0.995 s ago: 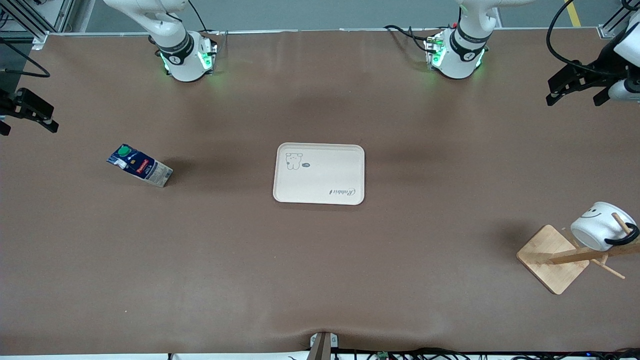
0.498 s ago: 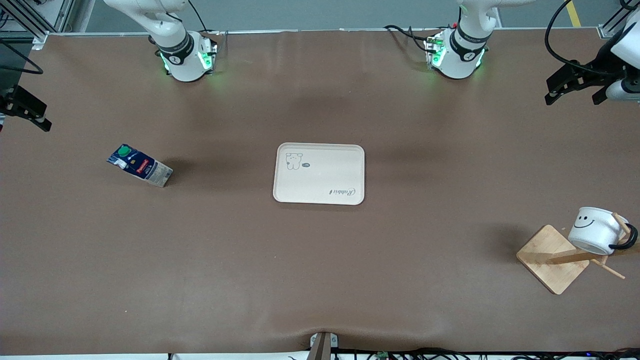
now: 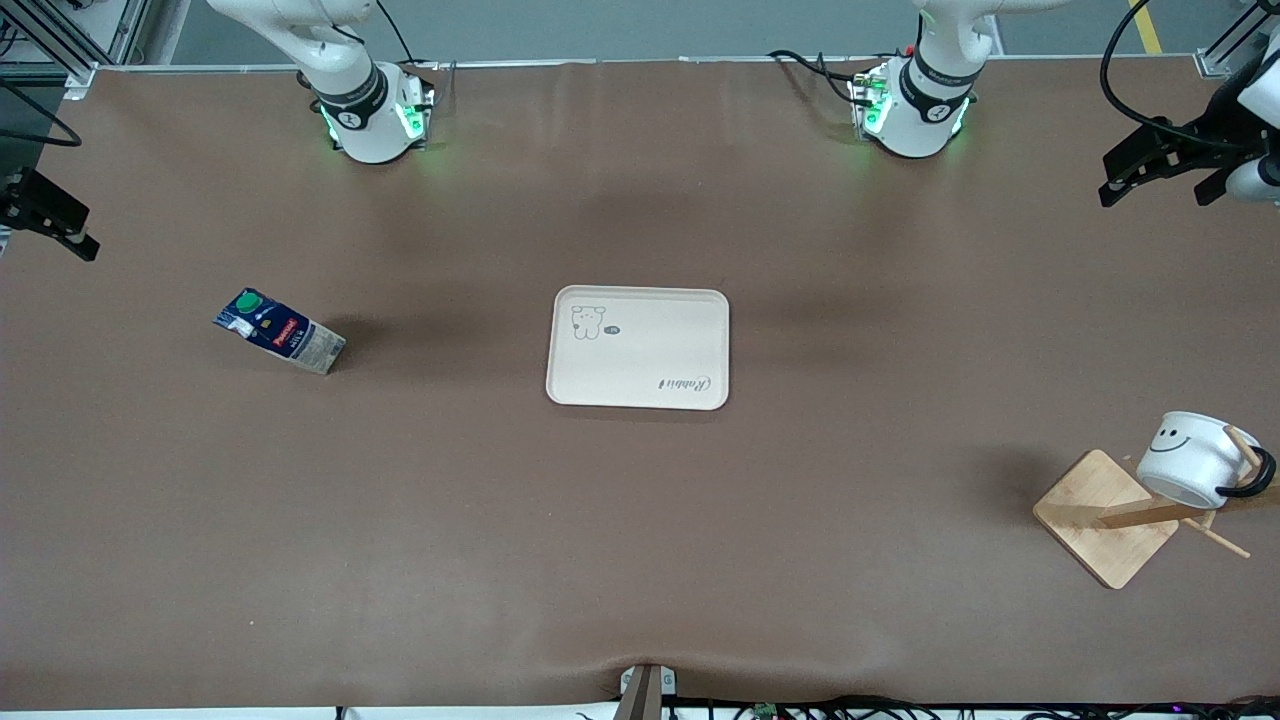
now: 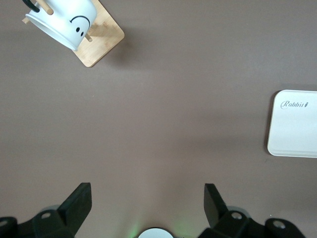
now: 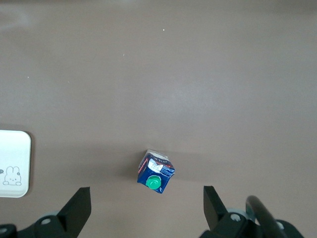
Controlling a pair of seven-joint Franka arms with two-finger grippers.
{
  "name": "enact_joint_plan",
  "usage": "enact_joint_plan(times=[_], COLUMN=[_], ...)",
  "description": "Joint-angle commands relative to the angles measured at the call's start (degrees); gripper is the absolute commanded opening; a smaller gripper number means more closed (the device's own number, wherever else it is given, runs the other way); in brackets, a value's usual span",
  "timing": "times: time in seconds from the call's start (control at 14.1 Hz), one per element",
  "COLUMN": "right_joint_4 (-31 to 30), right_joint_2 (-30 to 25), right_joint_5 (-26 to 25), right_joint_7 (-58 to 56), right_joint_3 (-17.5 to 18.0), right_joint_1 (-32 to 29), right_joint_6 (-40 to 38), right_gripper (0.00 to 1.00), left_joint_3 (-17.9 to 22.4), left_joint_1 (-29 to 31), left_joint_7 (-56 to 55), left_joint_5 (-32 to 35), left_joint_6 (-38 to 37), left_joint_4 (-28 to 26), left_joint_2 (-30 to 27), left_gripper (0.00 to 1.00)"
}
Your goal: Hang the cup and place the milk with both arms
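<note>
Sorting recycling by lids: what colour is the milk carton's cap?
Green, on the dark blue milk carton; clearest in the right wrist view.

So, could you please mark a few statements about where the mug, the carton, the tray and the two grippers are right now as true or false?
1. The small white mug with the black handle and smiley face hangs on the wooden peg rack. True.
2. The dark blue milk carton with the green cap stands on the cream rectangular tray. False: it stands on the brown table toward the right arm's end, apart from the tray.
3. The left gripper is open and holds nothing. True.
4. The right gripper is shut on the carton. False: it is open, up in the air, holding nothing.
5. The tray carries the mug. False: nothing lies on it.
</note>
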Motion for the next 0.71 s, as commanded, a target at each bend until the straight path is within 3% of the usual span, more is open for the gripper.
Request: enact_joint_plan(times=[0.0,0.64], right_joint_4=[0.9,1.1], right_joint_2=[-0.1,0.3], right_joint_5=[0.3,0.4], right_joint_7=[2.2,1.7], right_joint_3=[0.4,0.3], right_joint_1=[-0.4,-1.0], right_joint_6=[-1.0,-1.0], right_gripper=[1.00,1.00], left_joint_3=[-0.3,-0.3], left_joint_1=[0.1,0.1], left_joint_7=[-0.8,-0.7], left_joint_5=[1.0,1.0], left_joint_6=[-1.7,-2.4], left_joint_4=[2.1,2.1], left_joint_2=[1.1,1.0], left_gripper=[1.00,1.00])
